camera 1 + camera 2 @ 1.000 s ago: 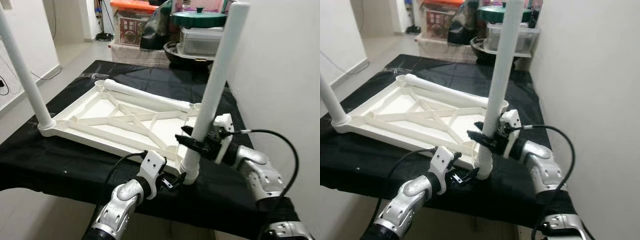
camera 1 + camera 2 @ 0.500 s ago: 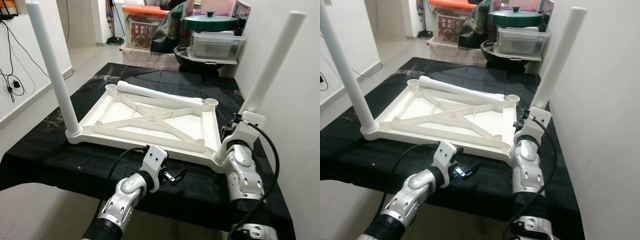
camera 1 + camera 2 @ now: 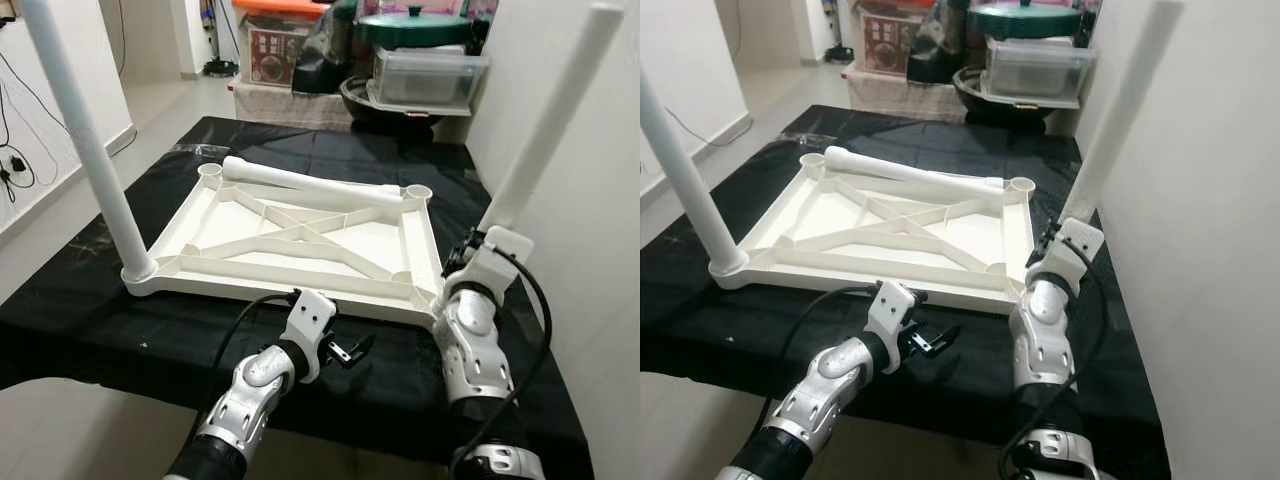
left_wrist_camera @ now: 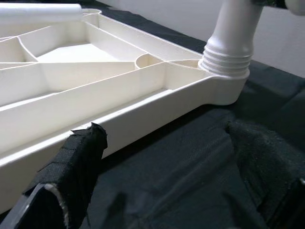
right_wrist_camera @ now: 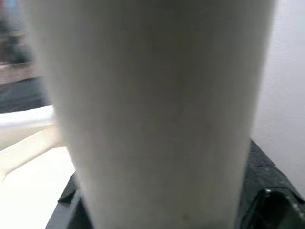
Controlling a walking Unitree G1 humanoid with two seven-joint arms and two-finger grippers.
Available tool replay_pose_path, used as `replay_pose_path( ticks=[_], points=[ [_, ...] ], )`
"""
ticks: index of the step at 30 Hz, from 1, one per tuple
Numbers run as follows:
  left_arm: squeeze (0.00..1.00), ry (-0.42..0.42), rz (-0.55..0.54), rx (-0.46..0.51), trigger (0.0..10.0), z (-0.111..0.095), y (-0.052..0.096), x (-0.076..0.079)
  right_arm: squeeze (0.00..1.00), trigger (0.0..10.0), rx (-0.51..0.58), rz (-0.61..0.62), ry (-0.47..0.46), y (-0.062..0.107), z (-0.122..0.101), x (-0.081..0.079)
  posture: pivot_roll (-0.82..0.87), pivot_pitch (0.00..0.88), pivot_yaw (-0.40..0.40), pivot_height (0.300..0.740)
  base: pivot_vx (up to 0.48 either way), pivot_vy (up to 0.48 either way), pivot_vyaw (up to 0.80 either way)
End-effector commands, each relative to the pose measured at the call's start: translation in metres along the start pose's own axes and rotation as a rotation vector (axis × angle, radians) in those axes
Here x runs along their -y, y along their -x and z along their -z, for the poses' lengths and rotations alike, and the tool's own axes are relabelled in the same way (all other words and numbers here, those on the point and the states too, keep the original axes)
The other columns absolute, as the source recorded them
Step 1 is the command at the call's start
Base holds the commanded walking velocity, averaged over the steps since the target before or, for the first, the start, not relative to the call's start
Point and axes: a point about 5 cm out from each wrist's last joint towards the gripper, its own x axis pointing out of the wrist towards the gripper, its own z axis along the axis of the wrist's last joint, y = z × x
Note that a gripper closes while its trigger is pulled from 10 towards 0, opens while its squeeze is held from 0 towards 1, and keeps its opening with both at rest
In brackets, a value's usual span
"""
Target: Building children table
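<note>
A: What's on the far left?

B: White leg (image 3: 88,150) standing upright in the tabletop's (image 3: 300,235) near-left corner; its top is cut off by the frame. The tabletop lies upside down on the black-covered counter (image 3: 90,310), w/ open cloth along the near edge.

A: Middle?

B: A loose leg (image 3: 305,183) lies across the tabletop's far edge, between the two empty far sockets. The left gripper (image 3: 352,350) hovers over bare cloth just beside the near rim, fingers apart, holding nothing. Its wrist cam shows the rim close up and the threaded base of the right leg (image 4: 228,52) at the corner.

A: Right side?

B: The right leg (image 3: 555,120) tilts outward toward the wall (image 3: 590,290), little room there. The right gripper (image 3: 472,252) is at that leg's lower part; the fingers are around it. Its wrist cam is a blurred white tube (image 5: 152,114).
</note>
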Motion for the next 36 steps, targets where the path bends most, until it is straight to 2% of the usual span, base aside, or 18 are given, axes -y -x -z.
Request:
replay_pose_path(
  ticks=[1, 4, 5, 7, 8, 11, 12, 14, 17, 20, 21, 28, 29, 32, 34, 35, 36],
  points=[
    [0.0, -0.006, 0.005, 0.003, 10.0, -0.001, -0.002, 0.0, 0.0, 10.0, -0.021, -0.092, -0.003, 0.0, 0.007, 0.005, 0.06, 0.0, -0.047, 0.74, 0.0, 0.0, 0.0],
    [0.0, -0.008, 0.004, 0.002, 10.0, 0.0, -0.002, 0.0, 0.0, 10.0, -0.078, -0.373, -0.046, 0.004, 0.015, 0.002, 0.06, 0.0, -0.046, 0.74, 0.0, 0.0, 0.0],
    [0.0, -0.008, 0.004, 0.002, 10.0, 0.0, -0.002, 0.0, 0.0, 10.0, -0.078, -0.373, -0.046, 0.004, 0.015, 0.002, 0.06, 0.0, -0.046, 0.74, 0.0, 0.0, 0.0],
    [0.0, -0.001, -0.002, 0.003, 10.0, 0.0, -0.002, -0.001, 0.0, 10.0, -0.099, -0.545, -0.044, 0.006, 0.015, 0.002, 0.05, 0.0, -0.043, 0.74, 0.0, 0.0, 0.0],
    [0.0, -0.001, -0.002, 0.003, 10.0, 0.0, -0.002, -0.001, 0.0, 10.0, -0.099, -0.545, -0.044, 0.006, 0.015, 0.002, 0.05, 0.0, -0.043, 0.74, 0.0, 0.0, 0.0],
    [0.0, -0.002, 0.004, 0.001, 10.0, 0.0, -0.003, 0.001, 0.0, 10.0, -0.133, -0.868, -0.089, 0.01, 0.003, -0.005, 0.04, 0.0, -0.039, 0.74, 0.0, 0.0, 0.0],
    [0.0, -0.002, 0.004, 0.001, 10.0, 0.0, -0.003, 0.001, 0.0, 10.0, -0.133, -0.868, -0.089, 0.01, 0.003, -0.005, 0.04, 0.0, -0.039, 0.74, 0.0, 0.0, 0.0],
    [0.0, -0.003, 0.007, 0.001, 10.0, 0.0, -0.003, 0.001, 0.0, 10.0, -0.13, -0.972, -0.101, 0.011, -0.002, -0.007, 0.04, 0.0, -0.039, 0.74, 0.0, 0.0, 0.0],
    [0.0, -0.003, 0.007, 0.001, 10.0, 0.0, -0.003, 0.001, 0.0, 10.0, -0.132, -0.997, -0.103, 0.011, -0.003, -0.007, 0.04, 0.0, -0.039, 0.74, 0.0, 0.0, 0.0],
    [0.0, -0.008, 0.008, -0.004, 10.0, 0.002, -0.001, 0.001, 0.0, 10.0, -0.157, -1.284, -0.084, 0.021, -0.013, -0.011, 0.07, 0.0, -0.057, 0.74, 0.0, 0.0, 0.0],
    [0.0, -0.009, 0.007, -0.004, 10.0, 0.002, -0.001, 0.001, 0.0, 10.0, -0.168, -1.343, -0.074, 0.023, -0.014, -0.011, 0.07, 0.0, -0.057, 0.74, 0.0, 0.0, 0.0],
    [0.0, -0.012, 0.008, -0.005, 10.0, 0.003, -0.001, 0.002, 0.0, 10.0, -0.213, -1.413, -0.042, 0.021, -0.006, -0.018, 0.06, 0.0, -0.056, 0.74, 0.0, 0.0, 0.0],
    [0.0, -0.013, 0.01, -0.006, 10.0, 0.003, -0.001, 0.002, 0.0, 0.0, -0.216, -1.395, -0.031, 0.02, -0.004, -0.021, 0.06, 0.0, -0.056, 0.74, 0.0, 0.0, 0.0],
    [0.0, -0.013, 0.012, -0.007, 10.0, 0.003, 0.0, 0.002, 0.0, 0.0, -0.21, -1.289, -0.014, 0.013, 0.002, -0.024, 0.07, 0.0, -0.053, 0.74, 0.0, 0.0, 0.0],
    [0.0, -0.013, 0.013, -0.007, 10.0, 0.003, 0.0, 0.002, 0.0, 0.0, -0.206, -1.265, -0.01, 0.011, 0.003, -0.023, 0.07, 0.0, -0.053, 0.74, 0.0, 0.0, 0.0],
    [0.0, -0.013, 0.013, -0.007, 10.0, 0.003, 0.0, 0.002, 0.0, 0.0, -0.193, -1.223, -0.008, 0.01, 0.003, -0.023, 0.07, 0.0, -0.053, 0.74, 0.0, 0.0, 0.0],
    [0.0, -0.012, 0.013, -0.007, 10.0, 0.004, 0.001, 0.001, 0.0, 0.0, -0.172, -1.111, -0.015, 0.004, 0.003, -0.021, 0.07, 0.0, -0.047, 0.74, 0.0, 0.0, 0.0]
  ],
)
